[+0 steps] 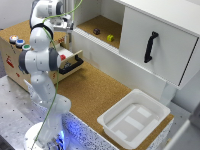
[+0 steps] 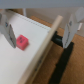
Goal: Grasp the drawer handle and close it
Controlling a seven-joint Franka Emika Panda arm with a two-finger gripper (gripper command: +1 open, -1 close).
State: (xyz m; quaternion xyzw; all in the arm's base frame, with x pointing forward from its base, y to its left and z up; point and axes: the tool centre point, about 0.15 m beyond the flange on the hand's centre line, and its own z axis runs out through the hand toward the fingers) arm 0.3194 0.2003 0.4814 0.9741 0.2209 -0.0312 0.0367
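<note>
Drawer handle (image 2: 63,41): black bar on pale plywood drawer (image 2: 47,42)

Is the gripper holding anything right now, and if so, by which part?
Nothing is held. In the wrist view the gripper is open, its fingers straddling the drawer front; the drawer handle is ungrasped.
</note>
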